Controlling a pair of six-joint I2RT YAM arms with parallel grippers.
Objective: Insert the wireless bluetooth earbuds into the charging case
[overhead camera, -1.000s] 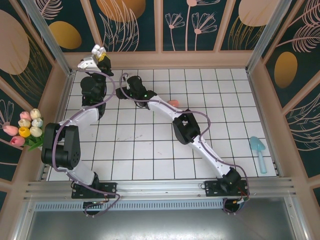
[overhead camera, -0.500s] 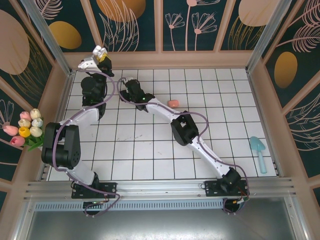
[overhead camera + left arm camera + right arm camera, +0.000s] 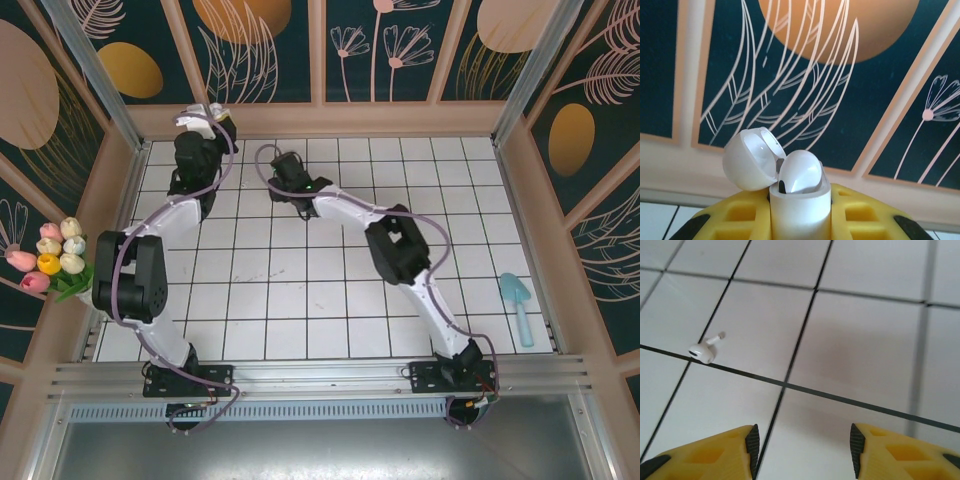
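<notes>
**A:** What is sitting nearest to us?

**B:** A metal rail (image 3: 320,372) is running along the near edge of the bench (image 3: 290,300), and both arm bases are sitting on it. Just past it, the middle tiles are lying bare, leaving wide room to move.

**A:** And out at the sides?

**B:** A light blue scoop (image 3: 518,306) is lying near the right wall, well apart from both arms. A bunch of tulips (image 3: 52,255) is resting by the left wall, beside the left arm (image 3: 135,280).

**A:** Is anything getting in the way?

**B:** The right arm (image 3: 400,250) is stretching diagonally from the near right toward the far left, crossing over the open tiles. The left arm is reaching up along the left edge.

**A:** How is the right gripper (image 3: 802,440) looking?

**B:** Its jaws are standing apart over bare tile, with nothing between them. A white earbud (image 3: 705,351) is lying on its side ahead and to the left of them. It is touching a black grout line (image 3: 790,385) and sitting clear of the fingers.

**A:** And farther back?

**B:** The left gripper (image 3: 800,202) is clamping the white charging case (image 3: 799,222) upright, raised in the far left corner. The lid (image 3: 751,159) is hanging open to the left. Something white and rounded is sitting in the case's mouth. It looks like an earbud, but I cannot tell for sure. The back wall (image 3: 850,75) is closing off the room right behind it.
</notes>
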